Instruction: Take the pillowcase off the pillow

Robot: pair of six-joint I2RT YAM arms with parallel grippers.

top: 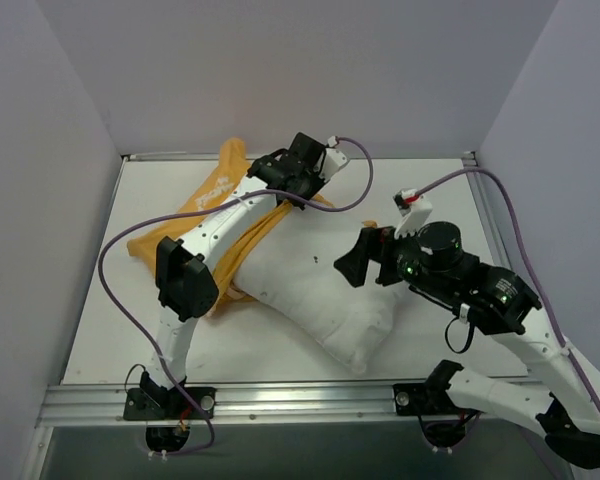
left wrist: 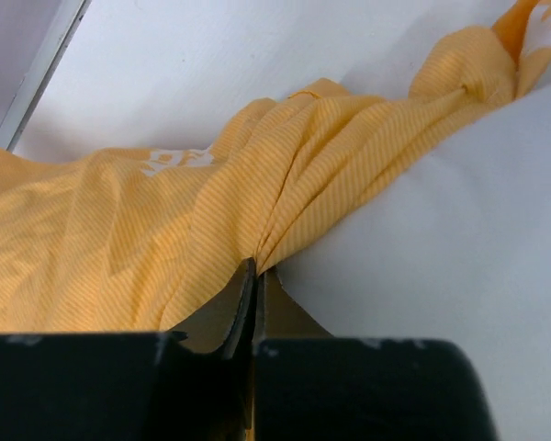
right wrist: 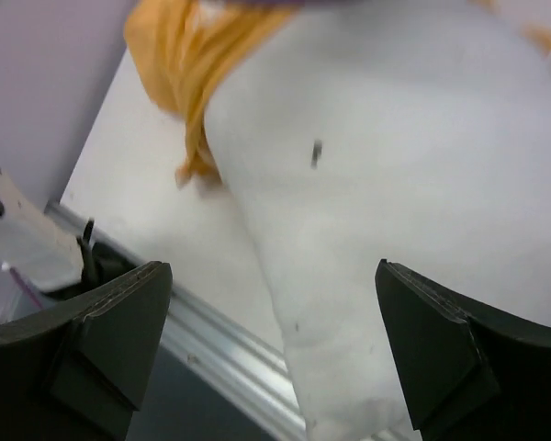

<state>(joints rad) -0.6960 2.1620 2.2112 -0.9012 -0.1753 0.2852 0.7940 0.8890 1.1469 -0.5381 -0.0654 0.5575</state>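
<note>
Pulling works best away from the pillow [top: 320, 290]: the left gripper [left wrist: 257, 276] pinches a fold of the pillowcase [left wrist: 156, 230], bunched over the pillow's far end; the right gripper [right wrist: 271, 280], jaws wide, should pin the bare white half

One pillow [top: 315, 290], one pillowcase [top: 202, 205], two claws [left wrist: 257, 276] [right wrist: 274, 342]

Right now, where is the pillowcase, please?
In the top view, the pillowcase lies bunched at the table's far left, over the pillow's far end, pinched by the left gripper.
</note>
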